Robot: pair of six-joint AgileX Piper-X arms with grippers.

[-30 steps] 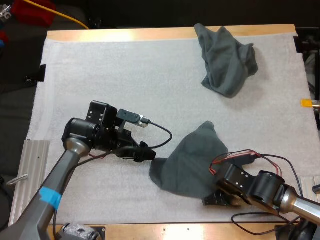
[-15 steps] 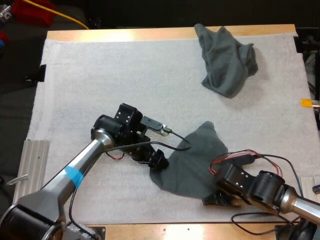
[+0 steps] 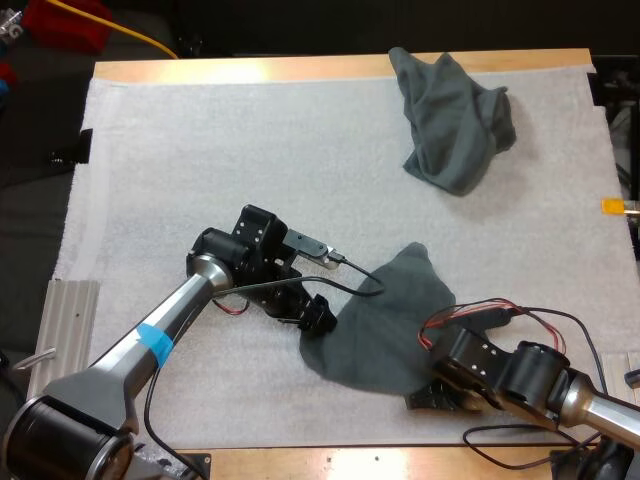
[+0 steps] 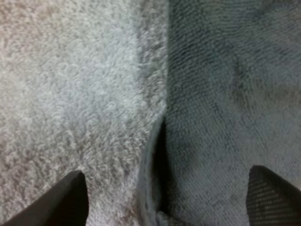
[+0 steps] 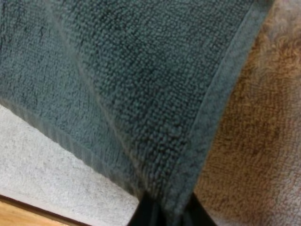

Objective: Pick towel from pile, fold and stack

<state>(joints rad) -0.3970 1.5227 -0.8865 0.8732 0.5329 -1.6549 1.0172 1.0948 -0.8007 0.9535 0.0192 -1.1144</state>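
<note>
A dark grey-green towel (image 3: 385, 325) lies partly spread on the white mat near the front. My right gripper (image 3: 432, 396) is shut on its near right corner; the hemmed corner (image 5: 188, 155) is pinched between the two fingertips. My left gripper (image 3: 318, 317) is at the towel's left edge, open. Its fingers (image 4: 70, 200) stand wide apart, one over the mat and one over the towel (image 4: 225, 94), astride the raised edge (image 4: 157, 155). A crumpled towel (image 3: 455, 120) sits at the far right of the mat.
The white mat (image 3: 200, 150) covers most of the wooden table. A ribbed metal plate (image 3: 55, 340) lies off the mat's left front corner. The table's front edge (image 3: 330, 462) runs close below the right gripper.
My left arm came down and slightly across at the towel's left edge, then barely shifted. The right gripper and both towels stayed put.
</note>
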